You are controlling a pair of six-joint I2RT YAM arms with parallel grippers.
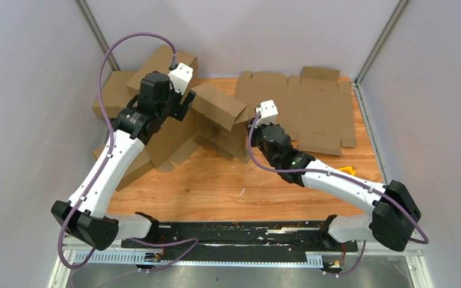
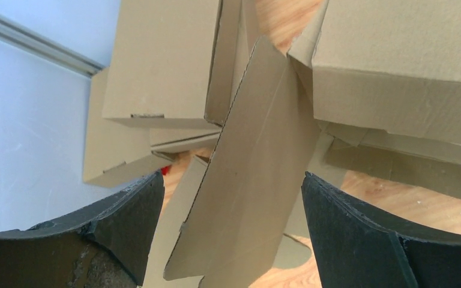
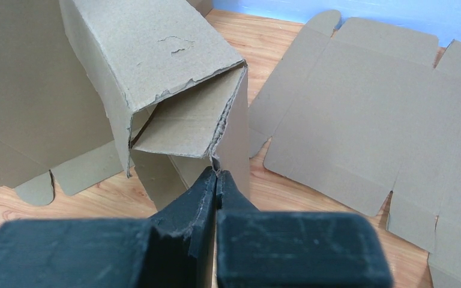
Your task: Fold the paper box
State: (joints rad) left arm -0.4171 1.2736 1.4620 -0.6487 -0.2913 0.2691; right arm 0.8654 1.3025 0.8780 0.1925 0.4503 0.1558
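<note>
Wood-grain table (image 1: 216, 186) fills the middle of the top view. On it, at centre frame and running left under the left arm, lies the paper box (image 1: 219, 108), only partly formed. One hollow side wall (image 3: 156, 54) is rolled up and standing, its ragged end gaping in the right wrist view, while the rest spreads out loose. At upper right a flat die-cut sheet (image 1: 312, 114) lies apart. At upper left, finished boxes (image 1: 156, 63) lean in a heap.

The left gripper (image 2: 231, 192) is spread wide, its jaws either side of a long slanting flap (image 2: 258, 150) and clamping nothing. The right gripper (image 3: 216, 177) is pressed fully together, its tip at the raised wall's lower corner. Whether it pinches the edge, I cannot tell.

By my reckoning the fold is under halfway: the other walls, the tucking of tabs and the lid remain.
</note>
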